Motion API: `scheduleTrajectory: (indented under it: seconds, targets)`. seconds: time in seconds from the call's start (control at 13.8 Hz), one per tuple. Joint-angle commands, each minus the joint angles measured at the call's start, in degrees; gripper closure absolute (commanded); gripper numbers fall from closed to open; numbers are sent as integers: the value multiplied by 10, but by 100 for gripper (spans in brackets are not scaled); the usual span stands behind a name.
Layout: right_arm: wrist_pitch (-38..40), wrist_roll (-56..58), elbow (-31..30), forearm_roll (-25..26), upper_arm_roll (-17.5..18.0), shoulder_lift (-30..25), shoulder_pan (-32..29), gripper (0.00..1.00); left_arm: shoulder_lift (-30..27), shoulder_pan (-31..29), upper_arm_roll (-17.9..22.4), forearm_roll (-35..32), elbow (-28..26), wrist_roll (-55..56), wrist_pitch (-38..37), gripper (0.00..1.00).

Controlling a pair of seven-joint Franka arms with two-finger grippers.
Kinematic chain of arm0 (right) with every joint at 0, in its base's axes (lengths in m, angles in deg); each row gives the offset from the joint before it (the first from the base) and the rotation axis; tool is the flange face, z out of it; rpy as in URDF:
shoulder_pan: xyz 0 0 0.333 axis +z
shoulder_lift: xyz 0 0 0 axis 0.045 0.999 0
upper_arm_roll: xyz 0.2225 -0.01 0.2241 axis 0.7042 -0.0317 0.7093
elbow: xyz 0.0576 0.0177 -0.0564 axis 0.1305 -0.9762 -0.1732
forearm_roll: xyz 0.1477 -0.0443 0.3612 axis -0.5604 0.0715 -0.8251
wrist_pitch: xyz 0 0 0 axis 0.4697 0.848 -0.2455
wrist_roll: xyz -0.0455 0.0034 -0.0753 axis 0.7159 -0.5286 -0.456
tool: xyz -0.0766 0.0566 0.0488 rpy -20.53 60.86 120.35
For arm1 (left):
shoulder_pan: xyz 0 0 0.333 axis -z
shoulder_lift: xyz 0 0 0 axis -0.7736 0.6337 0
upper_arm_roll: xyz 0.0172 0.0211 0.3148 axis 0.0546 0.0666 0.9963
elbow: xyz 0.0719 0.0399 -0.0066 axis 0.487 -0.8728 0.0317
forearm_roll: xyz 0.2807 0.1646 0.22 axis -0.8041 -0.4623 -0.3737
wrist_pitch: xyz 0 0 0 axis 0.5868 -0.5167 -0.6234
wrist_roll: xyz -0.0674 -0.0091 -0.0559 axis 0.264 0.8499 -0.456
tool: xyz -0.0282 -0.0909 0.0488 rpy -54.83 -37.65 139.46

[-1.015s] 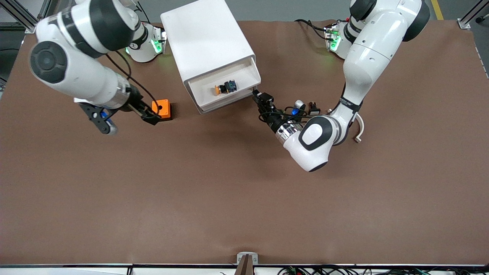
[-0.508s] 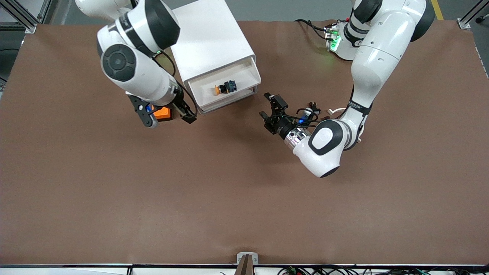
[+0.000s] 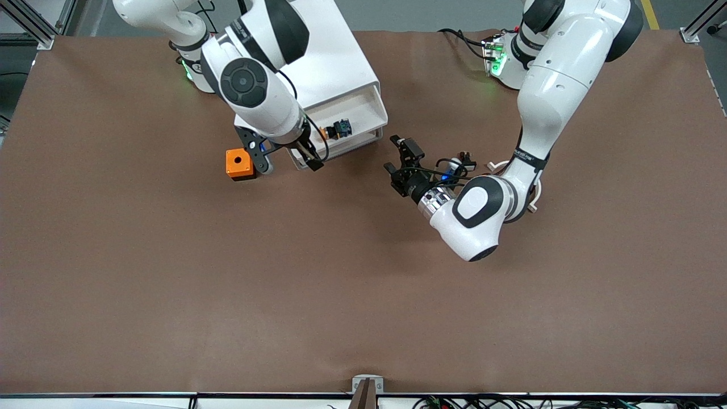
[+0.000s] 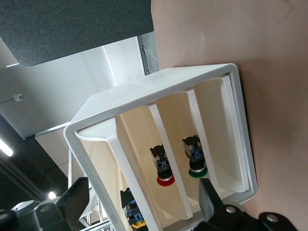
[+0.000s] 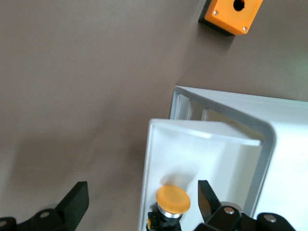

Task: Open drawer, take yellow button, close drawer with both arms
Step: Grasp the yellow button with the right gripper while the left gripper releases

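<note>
The white cabinet point(image 3: 309, 54) stands near the arms' bases. Its top drawer point(image 3: 363, 116) is pulled out. The button point(image 3: 335, 129), orange-capped with a black-and-blue body, lies in it. My right gripper point(image 3: 309, 159) is open over the drawer's front corner toward the right arm's end. In the right wrist view the orange cap point(image 5: 173, 199) sits between the spread fingers point(image 5: 77, 202) of that gripper point(image 5: 142, 202). My left gripper point(image 3: 398, 154) is open and empty, beside the drawer toward the left arm's end, apart from it. The left wrist view faces the cabinet front point(image 4: 159, 79), and my left gripper point(image 4: 143, 199) is open there too.
An orange cube box with a hole point(image 3: 239, 163) sits on the table beside the cabinet toward the right arm's end, also in the right wrist view point(image 5: 233, 13). A small black part point(image 3: 466, 156) lies by the left forearm. Lower drawers hold a red-capped point(image 4: 163, 179) and a green-capped button point(image 4: 197, 171).
My right arm swung from the orange box over to the open drawer's front corner. My left gripper left the drawer's corner, opened and backed a little away.
</note>
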Motion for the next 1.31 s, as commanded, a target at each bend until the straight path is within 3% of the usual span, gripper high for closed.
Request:
scheduleTrajectory:
  seconds: [0.0, 0.58, 1.02, 1.23]
  targets:
    - [-17, -21, -22, -8, -6, -10, 23, 0, -3, 5, -2, -24, 3, -22, 0, 0]
    - [-52, -54, -44, -25, -7, -9, 66, 0, -6, 13, -2, -157, 55, -343, 0, 0]
    - [-72, -64, -55, -25, -6, -9, 82, 0, -24, 11, -2, -229, 82, -490, 6, 0]
    - [-68, -54, -54, -25, -6, -10, 84, 33, -38, 11, -2, -261, 92, -539, 24, 0]
